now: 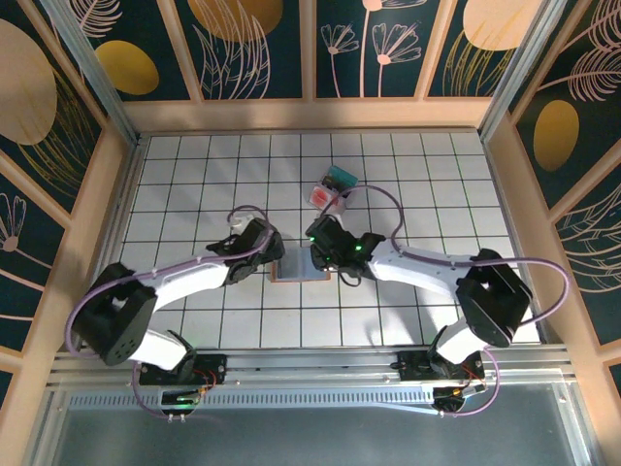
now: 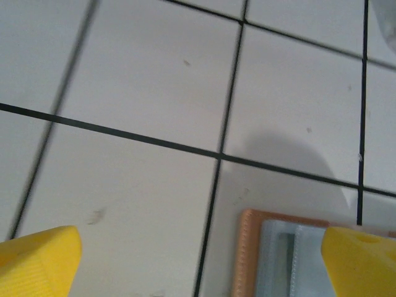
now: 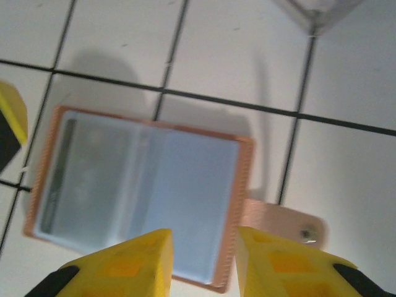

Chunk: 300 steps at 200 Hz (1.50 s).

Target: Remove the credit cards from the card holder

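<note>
The card holder (image 3: pixel 136 192) is laid open and flat near the middle of the white tiled table (image 1: pixel 194 165), blue-grey inside turned up. A stitched tan-brown rim is seen around it, and a small brown tab (image 3: pixel 281 224) is seen projecting from one edge.

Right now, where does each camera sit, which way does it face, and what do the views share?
Top external: high behind the robot, facing down at the table; left arm and right arm show, left gripper and right gripper at the holder, box beyond.
Left wrist: on the left wrist, facing down at the holder's corner; its yellow fingertips show.
Right wrist: on the right wrist, facing down at the open holder; its fingertips show.
Shared: all three see the holder.
</note>
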Tool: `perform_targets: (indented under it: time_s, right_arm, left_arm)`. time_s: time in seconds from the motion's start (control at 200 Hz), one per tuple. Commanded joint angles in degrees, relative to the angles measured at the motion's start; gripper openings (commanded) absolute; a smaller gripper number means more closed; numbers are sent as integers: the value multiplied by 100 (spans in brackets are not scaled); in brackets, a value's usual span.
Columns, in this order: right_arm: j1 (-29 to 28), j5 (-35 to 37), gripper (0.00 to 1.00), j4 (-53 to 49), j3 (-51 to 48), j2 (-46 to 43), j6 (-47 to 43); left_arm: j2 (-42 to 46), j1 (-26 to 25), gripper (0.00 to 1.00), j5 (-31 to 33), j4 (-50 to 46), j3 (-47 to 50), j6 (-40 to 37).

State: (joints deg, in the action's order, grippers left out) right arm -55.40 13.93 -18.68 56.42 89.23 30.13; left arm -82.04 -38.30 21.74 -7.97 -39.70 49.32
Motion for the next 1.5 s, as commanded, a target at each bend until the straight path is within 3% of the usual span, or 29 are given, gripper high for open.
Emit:
perform_targets:
  time_s: [0.0,0.245,0.45,0.951,1.291,1.496]
  right_arm:
    - [-339,323,32,-267,487,394,234]
    - [-777,428,35,-599,1445,1510,327]
    - [-789,477,45,-672,1905,2060,297]
    - [-669,-94,54,-389,1723,2520,204]
    - [-436,-310,26,-104,1174,2070,174]
    - [-354,-81,20,-74,1195,1702,81]
  left_arm:
    - [519,394,99,171,-62,440,302]
    - [1258,879,99,263,-47,855,260]
    - [1393,930,99,265,39,1016,286]
    - [1179,939,99,40,199,1044,345]
    - [1237,942,99,-81,205,917,151]
    - [1459,941,99,-306,278,821,-176]
